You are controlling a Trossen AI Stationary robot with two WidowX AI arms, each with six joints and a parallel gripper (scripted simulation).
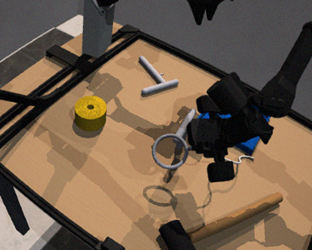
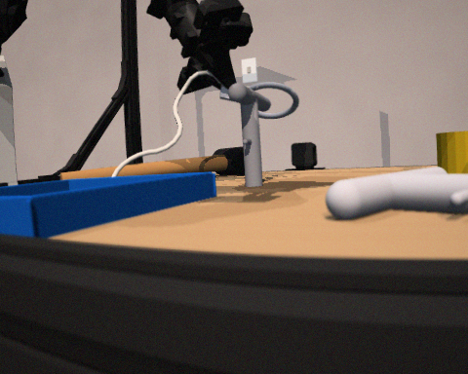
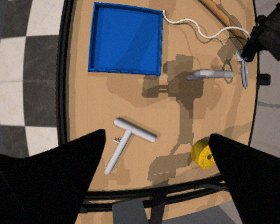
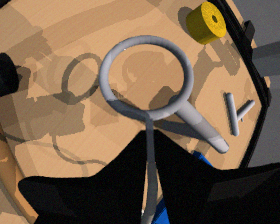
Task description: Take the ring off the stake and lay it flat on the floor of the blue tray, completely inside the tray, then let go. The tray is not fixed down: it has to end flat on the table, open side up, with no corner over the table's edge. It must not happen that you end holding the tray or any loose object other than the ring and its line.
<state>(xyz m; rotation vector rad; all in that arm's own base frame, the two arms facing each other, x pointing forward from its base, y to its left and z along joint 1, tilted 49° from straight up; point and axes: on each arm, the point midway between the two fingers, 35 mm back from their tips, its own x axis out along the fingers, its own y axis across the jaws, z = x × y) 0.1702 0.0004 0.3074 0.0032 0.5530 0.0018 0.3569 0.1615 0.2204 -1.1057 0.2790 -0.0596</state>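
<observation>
Rings: one, a smooth grey ring (image 1: 154,148) (image 2: 296,99) (image 3: 245,80) (image 4: 104,75) with a narrow grey tab.
Stakes: one, a grey upright post with a slanting round-ended bar on top (image 1: 185,124) (image 2: 252,146) (image 3: 212,74) (image 4: 202,127).
Trays: one, a square blue tray with low walls (image 1: 246,146) (image 2: 122,200) (image 3: 125,45) (image 4: 161,215), open side up on the table.
Lines: one, a thin white cord (image 1: 239,159) (image 2: 180,127) (image 3: 200,34), curving from a tray corner up towards the ring's tab.
Mallets: one, with black head and wooden handle (image 1: 239,218) (image 2: 146,167) (image 3: 222,17), lying down.
Yellow cylinders: one, speckled on top with a small central hole (image 1: 89,119) (image 2: 452,153) (image 3: 202,154) (image 4: 202,25).
T-shaped pieces: one, pale grey, lying flat (image 1: 160,87) (image 2: 390,192) (image 3: 135,130) (image 4: 232,115).
Ring, look: round, dull grey, evenly thick; its opening shows bare wood grain and shadow.
Ring, place: in the air beside the stake's top, off the stake and outside the tray; whether it touches the stake cannot be told.
Right gripper (image 2: 224,88) (image 3: 245,55) (image 4: 151,132): pinching the ring by its tab.
Left gripper (image 1: 203,21) (image 3: 158,134): spread wide, holding nothing.
Writing: none legible.
</observation>
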